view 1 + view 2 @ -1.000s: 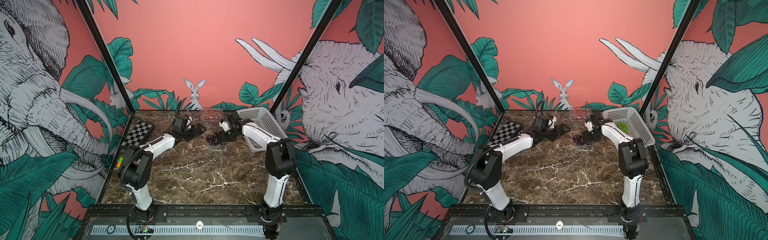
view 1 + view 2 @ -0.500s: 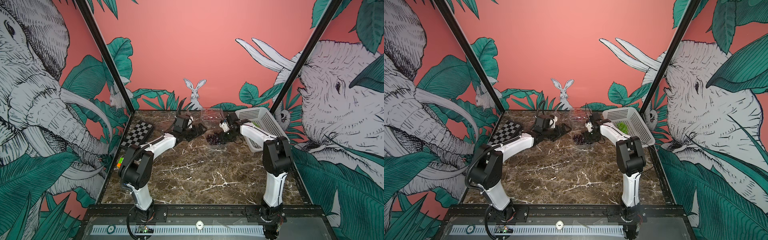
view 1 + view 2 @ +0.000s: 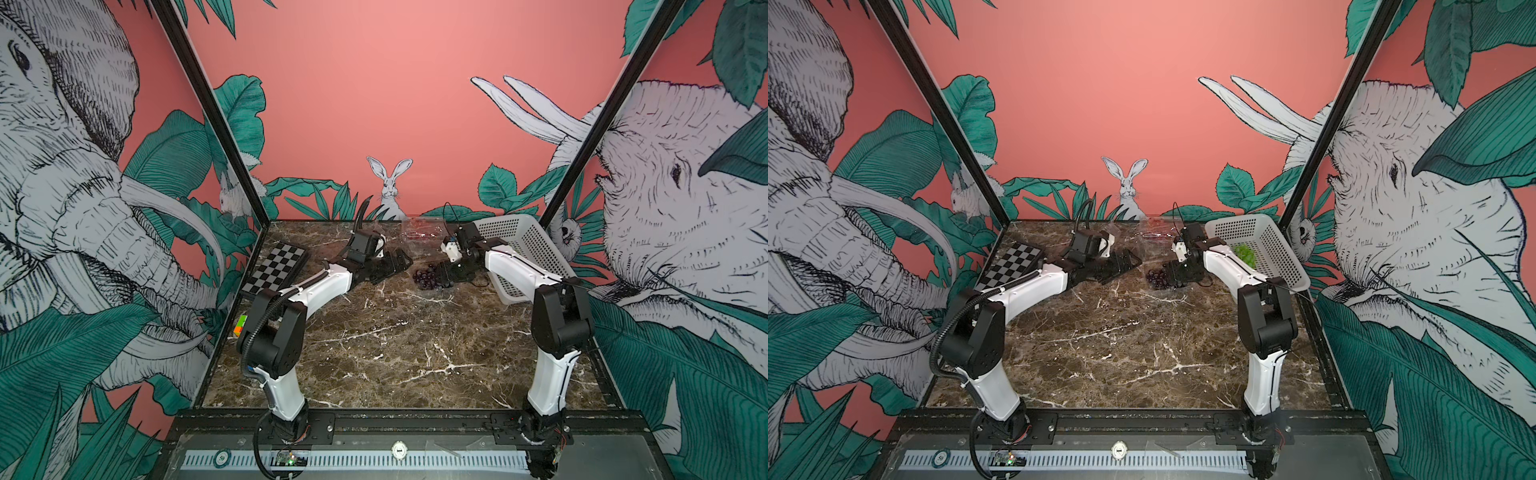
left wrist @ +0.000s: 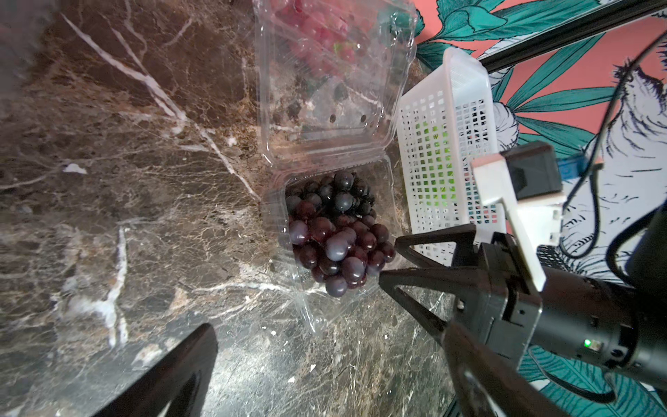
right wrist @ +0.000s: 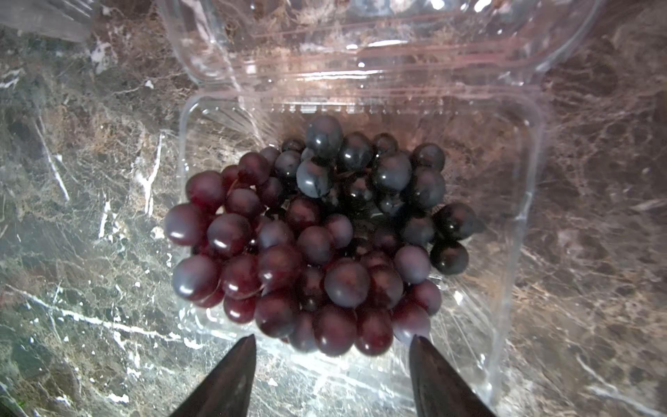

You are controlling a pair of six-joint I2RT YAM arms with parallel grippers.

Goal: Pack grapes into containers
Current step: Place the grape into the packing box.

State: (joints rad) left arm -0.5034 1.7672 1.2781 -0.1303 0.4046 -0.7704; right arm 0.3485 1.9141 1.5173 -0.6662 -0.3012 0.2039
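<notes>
Your right pincer (image 5: 330, 375) is standing parted and gripping nothing, its tips just short of the dark purple grape bunch (image 5: 317, 234). That bunch is lying inside an open clear clamshell box (image 5: 519, 216), whose hinged lid (image 5: 361, 43) is folding back on the far side. Your left pincer (image 3: 390, 266) is hanging released too, empty, near the box on the marble worktop (image 3: 395, 345).

Beside the box, the white perforated basket (image 4: 444, 108) is holding green grapes (image 3: 1246, 253). Red grapes (image 4: 317, 32) are showing blurred past the lid, and you cannot tell which box they are in.

Judging by looks, you are dealing with soft, glossy fruit that bruises and slips, so cup a bunch broadly around its middle. The thin box is likely light and flexible; take its lid by the front lip while steadying the base.
</notes>
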